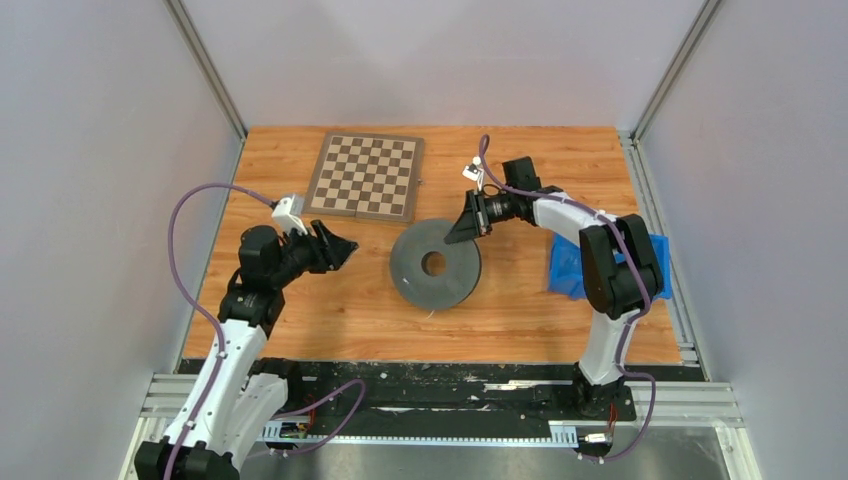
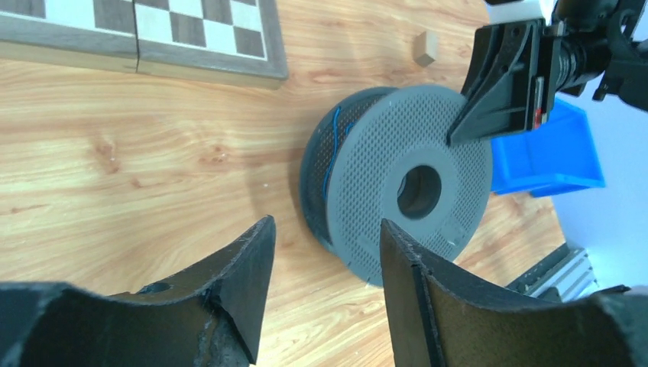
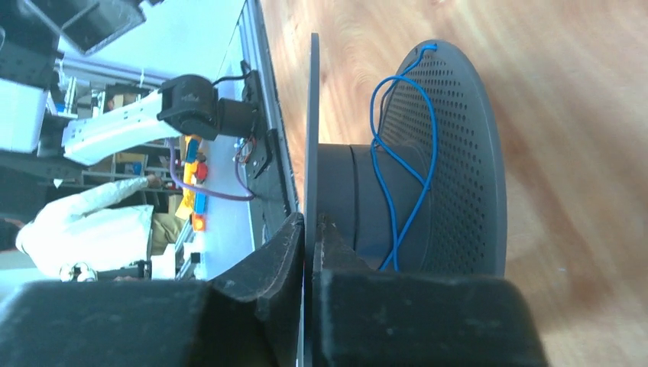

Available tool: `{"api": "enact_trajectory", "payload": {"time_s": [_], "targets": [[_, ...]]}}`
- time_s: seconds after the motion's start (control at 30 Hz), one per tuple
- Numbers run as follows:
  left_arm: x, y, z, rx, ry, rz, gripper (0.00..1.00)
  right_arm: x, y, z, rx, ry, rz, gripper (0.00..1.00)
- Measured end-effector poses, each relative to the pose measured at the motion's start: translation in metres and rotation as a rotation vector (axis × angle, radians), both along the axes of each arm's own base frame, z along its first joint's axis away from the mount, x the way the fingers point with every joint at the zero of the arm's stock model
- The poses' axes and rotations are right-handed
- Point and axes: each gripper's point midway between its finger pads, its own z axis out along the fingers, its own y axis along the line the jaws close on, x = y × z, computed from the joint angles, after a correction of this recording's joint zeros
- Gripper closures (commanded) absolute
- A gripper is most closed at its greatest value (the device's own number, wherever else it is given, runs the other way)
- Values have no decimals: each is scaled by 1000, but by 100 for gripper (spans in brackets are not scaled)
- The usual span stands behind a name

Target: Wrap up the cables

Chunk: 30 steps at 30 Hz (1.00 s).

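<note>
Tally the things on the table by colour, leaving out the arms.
Blue: 2 (cable, bin)
Grey: 1 (spool)
Brown and white: 1 (chessboard)
Tan: 1 (small wooden block)
Total: 5

In the right wrist view the cable's lower end disappears behind the right gripper, whose fingers also cover the bottom of the spool; the background at upper left is blurred. In the top view the cable is too thin to make out, and the right arm hides part of the blue bin. In the left wrist view the chessboard runs off the top edge.
</note>
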Motion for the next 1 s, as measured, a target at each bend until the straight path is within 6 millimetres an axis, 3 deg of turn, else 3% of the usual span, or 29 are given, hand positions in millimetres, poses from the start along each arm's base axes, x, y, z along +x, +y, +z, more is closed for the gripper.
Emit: {"api": "enact_trajectory", "payload": {"time_s": [0.17,0.37,0.5,0.6,0.67,0.83,1.0], "targets": [[-7,4,-14,43,58,3,28,32,-13,-22,-24,62,-72,79],[-19,3,-24,84,101,-47,16,57,-37,-59,-80,144,-172,40],[-27,1,-25,96,102,-85,3,68,-49,-66,-116,147,-233,22],[-31,0,-26,102,101,-102,0,78,-61,-72,-159,145,-294,2],[-33,-1,-25,102,97,-111,0,83,-70,-73,-199,142,-342,0],[-39,-4,-16,100,54,-141,0,89,-94,-48,-320,58,-482,0],[-47,-9,-5,105,-6,-179,0,79,-118,15,-411,-144,-658,0]]}}
